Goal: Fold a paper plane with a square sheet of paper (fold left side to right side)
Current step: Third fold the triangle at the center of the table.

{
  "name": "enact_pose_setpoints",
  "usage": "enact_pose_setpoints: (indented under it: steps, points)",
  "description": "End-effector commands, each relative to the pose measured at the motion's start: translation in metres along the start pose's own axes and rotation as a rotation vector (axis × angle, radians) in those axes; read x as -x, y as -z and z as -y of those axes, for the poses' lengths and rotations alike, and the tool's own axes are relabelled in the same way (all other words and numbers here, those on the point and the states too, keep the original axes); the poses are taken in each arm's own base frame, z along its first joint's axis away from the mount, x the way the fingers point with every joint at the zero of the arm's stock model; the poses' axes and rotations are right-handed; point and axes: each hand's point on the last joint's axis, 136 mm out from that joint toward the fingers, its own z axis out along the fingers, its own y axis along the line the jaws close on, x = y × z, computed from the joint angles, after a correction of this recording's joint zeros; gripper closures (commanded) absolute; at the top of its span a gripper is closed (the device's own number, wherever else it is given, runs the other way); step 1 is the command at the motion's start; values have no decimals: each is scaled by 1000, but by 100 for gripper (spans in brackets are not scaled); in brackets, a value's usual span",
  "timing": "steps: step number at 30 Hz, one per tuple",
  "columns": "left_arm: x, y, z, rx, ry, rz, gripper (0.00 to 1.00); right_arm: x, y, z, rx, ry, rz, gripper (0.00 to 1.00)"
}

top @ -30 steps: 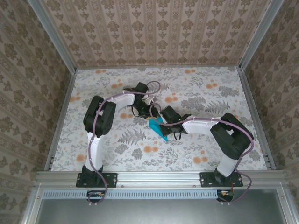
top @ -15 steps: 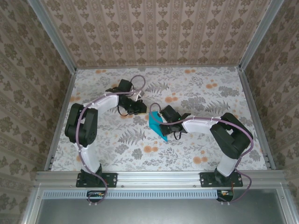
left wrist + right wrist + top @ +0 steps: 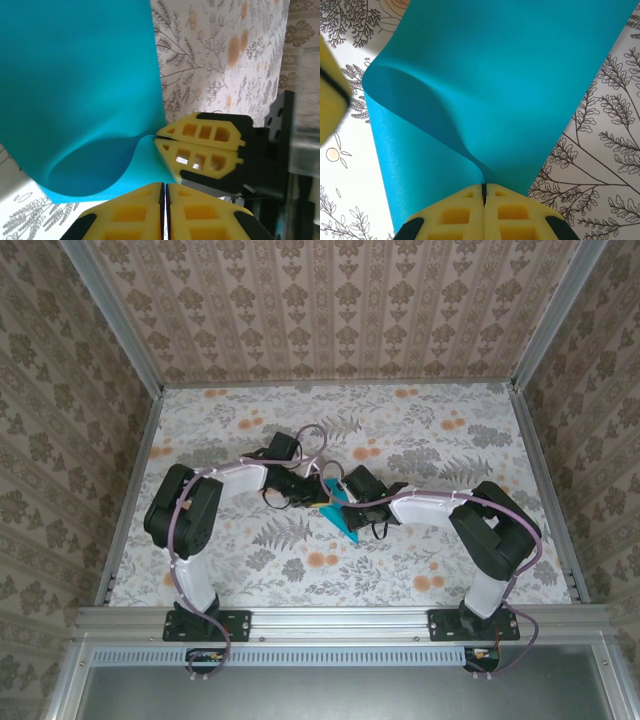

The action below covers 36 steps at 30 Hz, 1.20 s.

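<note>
**Fig.** A folded sheet of paper [image 3: 510, 75] is shown between two pincers on a flowered table [image 3: 600, 125]. The right pincer [image 3: 483, 187] is clamped on one edge of the sheet. At that edge the sheet is raised into a soft curl, and from there it spreads away from the pads across the table. The pads of the left pincer [image 3: 164, 186] are slightly apart, just beside the curled flap and near the right pincer. No paper is caught between its pads.

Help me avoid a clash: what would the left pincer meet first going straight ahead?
Probably the right pincer, shut on the blue paper just ahead, though depth is unclear.
</note>
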Motion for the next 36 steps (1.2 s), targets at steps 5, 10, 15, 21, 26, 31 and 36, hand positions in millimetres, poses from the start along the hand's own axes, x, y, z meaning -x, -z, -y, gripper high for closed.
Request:
enact_pose_setpoints:
  steps: [5, 10, 15, 21, 26, 31, 36]
  points:
    - [-7, -18, -5, 3, 22, -48, 88, -33, -10, 3, -6, 13, -133, 100]
    - [-15, -21, -19, 60, 36, -70, 88, -33, -11, 3, -6, 16, -135, 100]
    - [-23, -24, -34, 111, 55, -93, 89, -33, -11, 4, -9, 18, -136, 100]
    - [-29, -26, -44, 141, 70, -105, 89, -34, -10, 4, -11, 19, -138, 100]
    - [-32, -28, -53, 168, 83, -113, 90, -33, -10, 4, -13, 19, -137, 100]
    - [-37, -30, -68, 221, 104, -128, 91, -24, -7, 3, -4, 2, -111, 100]
    - [-41, -33, -79, 259, 128, -143, 92, -2, 4, 5, 6, -60, -60, 97]
